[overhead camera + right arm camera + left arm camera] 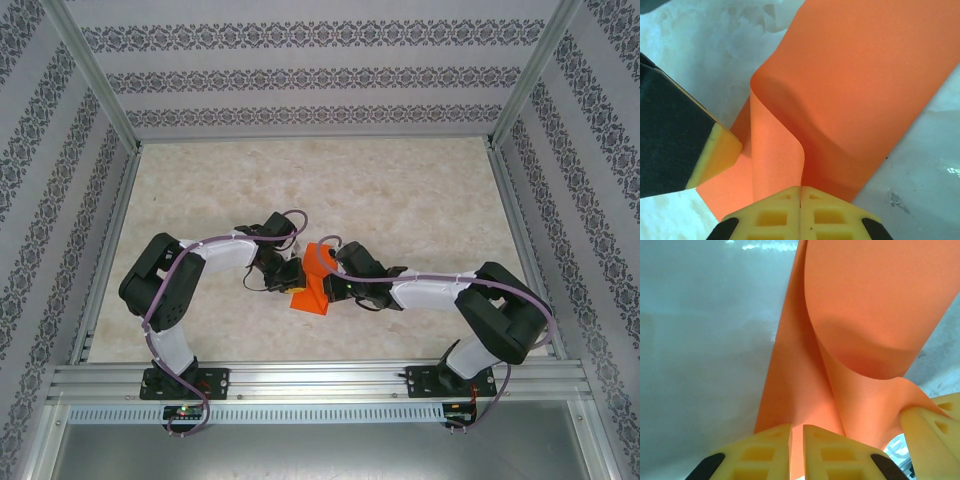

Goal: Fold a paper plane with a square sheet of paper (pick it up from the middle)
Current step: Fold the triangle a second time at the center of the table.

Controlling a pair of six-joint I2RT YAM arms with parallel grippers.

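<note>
Orange paper (edges cropped close-up) is pinched by left jaws and right jaws.

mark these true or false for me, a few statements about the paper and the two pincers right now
1. The orange sheet of paper sits between the two arms, over the near middle of the table. True.
2. The sheet lies flat and unfolded. False: it is bent into curves, with one layer curling over another.
3. The right pincer is shut on the sheet. True.
4. The left pincer hangs wide open, away from the sheet. False: its fingers are closed on the sheet, with orange paper running between them.
</note>
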